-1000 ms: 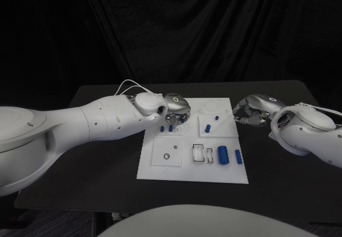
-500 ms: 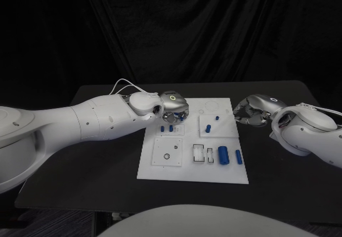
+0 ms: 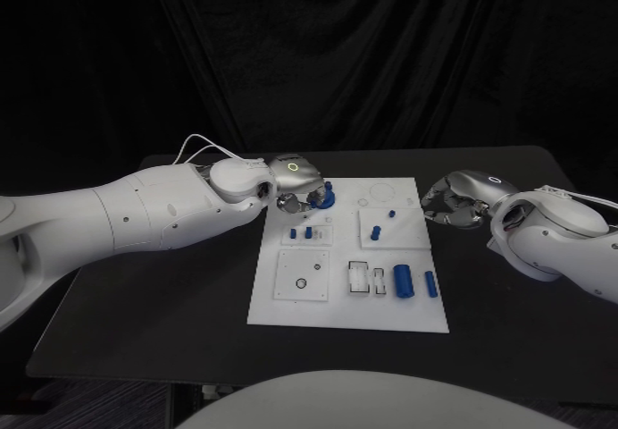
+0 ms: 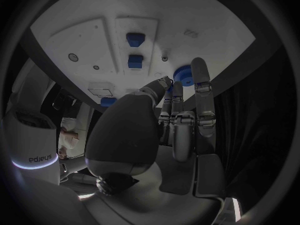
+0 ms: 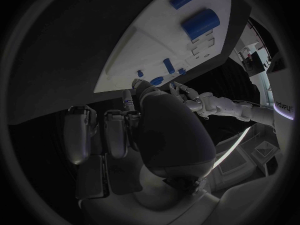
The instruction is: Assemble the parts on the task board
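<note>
Nearest us on the task board (image 3: 347, 317) we count two big blue parts (image 3: 403, 280). Further back, four small ones between the robot hands. Left robot hand (image 3: 299, 185) pinches a small blue part (image 3: 323, 197); right robot hand (image 3: 454, 207) is curled, holding nothing.

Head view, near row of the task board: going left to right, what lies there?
Square plate with a small ring → white slotted block → narrow white piece → large blue cylinder → slim blue pin.
</note>
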`<state>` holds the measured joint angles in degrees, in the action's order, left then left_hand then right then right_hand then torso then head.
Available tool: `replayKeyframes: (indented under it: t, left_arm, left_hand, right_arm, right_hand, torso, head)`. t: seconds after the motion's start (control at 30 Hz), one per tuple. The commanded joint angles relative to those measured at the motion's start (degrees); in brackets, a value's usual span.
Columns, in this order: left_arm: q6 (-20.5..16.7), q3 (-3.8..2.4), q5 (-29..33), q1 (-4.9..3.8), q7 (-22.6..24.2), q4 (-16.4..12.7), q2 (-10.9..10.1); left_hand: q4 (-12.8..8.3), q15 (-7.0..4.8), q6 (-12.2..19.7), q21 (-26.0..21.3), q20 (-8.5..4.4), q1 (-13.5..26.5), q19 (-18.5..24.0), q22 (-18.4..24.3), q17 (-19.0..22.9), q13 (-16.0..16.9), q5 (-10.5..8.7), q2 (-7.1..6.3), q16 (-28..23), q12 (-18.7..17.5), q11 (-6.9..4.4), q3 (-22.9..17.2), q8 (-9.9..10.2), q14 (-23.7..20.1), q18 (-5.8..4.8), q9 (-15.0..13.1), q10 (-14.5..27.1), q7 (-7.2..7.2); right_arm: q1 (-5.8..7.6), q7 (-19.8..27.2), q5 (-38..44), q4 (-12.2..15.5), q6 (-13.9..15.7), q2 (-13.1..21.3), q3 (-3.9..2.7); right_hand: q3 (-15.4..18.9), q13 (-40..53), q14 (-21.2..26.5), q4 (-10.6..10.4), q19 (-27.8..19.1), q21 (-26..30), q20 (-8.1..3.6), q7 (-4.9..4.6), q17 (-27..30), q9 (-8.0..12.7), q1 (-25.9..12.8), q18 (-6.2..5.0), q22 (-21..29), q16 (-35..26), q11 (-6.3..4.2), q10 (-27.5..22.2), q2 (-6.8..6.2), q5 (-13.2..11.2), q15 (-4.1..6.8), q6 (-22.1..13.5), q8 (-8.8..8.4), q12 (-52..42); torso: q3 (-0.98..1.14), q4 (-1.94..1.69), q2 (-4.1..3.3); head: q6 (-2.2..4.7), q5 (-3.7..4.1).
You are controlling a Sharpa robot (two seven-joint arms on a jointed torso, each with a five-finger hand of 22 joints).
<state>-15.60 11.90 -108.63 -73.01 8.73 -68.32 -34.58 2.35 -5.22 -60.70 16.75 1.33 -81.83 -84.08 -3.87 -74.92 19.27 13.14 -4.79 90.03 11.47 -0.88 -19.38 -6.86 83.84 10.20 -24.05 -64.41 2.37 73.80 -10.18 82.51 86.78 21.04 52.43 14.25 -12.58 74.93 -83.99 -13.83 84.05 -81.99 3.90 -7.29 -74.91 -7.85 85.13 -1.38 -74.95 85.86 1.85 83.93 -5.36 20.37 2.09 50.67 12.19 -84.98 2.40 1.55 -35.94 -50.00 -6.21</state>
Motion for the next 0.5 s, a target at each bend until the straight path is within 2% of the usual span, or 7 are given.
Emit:
replayKeyframes:
  t: [0.03, 0.1, 0.3, 0.43, 0.5]
  left_arm:
    - [0.8, 0.06, -0.1, -0.1, -0.9, -0.4, -0.5]
    - [1.1, 0.11, -0.1, -0.09, -1.1, -0.6, -0.9]
    - [1.5, 0.17, -0.1, 0.05, -1.5, -0.9, -1.5]
    - [1.9, 0.19, -0.1, 0.19, -1.7, -0.9, -1.5]
    - [2.1, 0.19, -0.1, 0.27, -1.8, -0.8, -1.4]
  left_hand:
    - [-0.2, -0.29, -0.2, 0.2, -0.44, 0.8, -2.9, 0.1, -15.1, -0.1, 0.12, 0.06, 0.0, -0.3, 0.04, 0.0, 0.3, 6.2, 0.58, -0.2, -0.3, 0.09]
    - [-0.2, -0.27, -0.2, 0.2, -0.42, 0.8, -3.0, 0.1, -15.1, -0.2, 0.03, 0.01, 0.0, -0.5, 0.07, 0.0, 0.4, 6.2, 0.58, -0.2, -0.3, 0.12]
    - [-0.1, -0.23, 0.0, 0.1, -0.38, 1.1, -2.9, 0.1, -15.1, -0.5, -0.25, -0.05, 0.0, -0.9, 0.1, -0.1, 0.6, 6.2, 0.58, -0.2, -0.3, 0.1]
    - [-0.1, -0.22, 0.1, 0.0, -0.37, 1.1, -2.9, 0.1, -15.1, -0.6, -0.32, -0.08, 0.0, -1.0, 0.11, -0.1, 0.7, 6.2, 0.58, -0.2, -0.3, 0.09]
    - [-0.1, -0.22, 0.1, 0.0, -0.36, 1.2, -2.9, 0.1, -15.1, -0.6, -0.34, -0.08, 0.0, -1.1, 0.14, -0.1, 0.8, 6.2, 0.58, -0.2, -0.3, 0.11]
  right_arm:
    - [-0.14, -0.9, 0.1, 0.0, -0.1, 0.2, -0.03]
    - [-0.14, -0.9, 0.1, 0.0, -0.2, 0.2, -0.03]
    - [-0.24, -0.9, 0.1, -0.1, -0.3, 0.3, -0.03]
    - [-0.34, -0.8, 0.1, -0.1, -0.4, 0.3, -0.03]
    - [-0.37, -0.8, 0.1, 0.0, -0.5, 0.3, -0.03]
  right_hand:
    - [-0.4, 6.9, -4.1, 0.1, 1.9, 0.3, 0.44, 0.01, -5.5, 0.1, 0.1, -0.9, -11.6, -0.3, 0.48, 1.0, 0.11, 0.3, -0.26, 0.6, -0.06, 0.2]
    - [-0.4, 6.9, -4.1, 0.1, 1.9, 0.3, 0.44, 0.01, -5.5, 0.1, 0.1, -0.9, -11.6, -0.3, 0.48, 1.0, 0.11, 0.3, -0.26, 0.6, -0.06, 0.2]
    - [-0.5, 6.9, -4.1, 0.2, 1.9, 0.3, 0.45, -0.02, -5.6, 0.1, 0.1, -0.9, -11.6, -0.3, 0.51, 1.0, 0.1, 0.3, -0.28, 0.6, -0.09, 0.2]
    - [-0.5, 6.9, -4.1, 0.2, 1.9, 0.3, 0.45, -0.02, -5.6, 0.1, 0.1, -0.9, -11.6, -0.3, 0.51, 1.0, 0.1, 0.3, -0.28, 0.6, -0.09, 0.2]
    - [-0.5, 6.9, -4.1, 0.2, 1.9, 0.3, 0.45, -0.02, -5.6, 0.1, 0.1, -0.9, -11.6, -0.3, 0.51, 1.0, 0.1, 0.3, -0.28, 0.6, -0.09, 0.2]
  torso:
    - [0.0, -0.2, 0.02]
    - [-0.04, -0.26, 0.02]
    - [-0.14, -0.1, -0.13]
    - [-0.23, -0.29, -0.18]
    - [-0.15, -0.3, -0.16]
  head:
    - [0.0, 0.13]
    - [0.0, 0.14]
    - [0.0, -0.35]
    - [0.0, -0.16]
    - [0.0, -0.09]
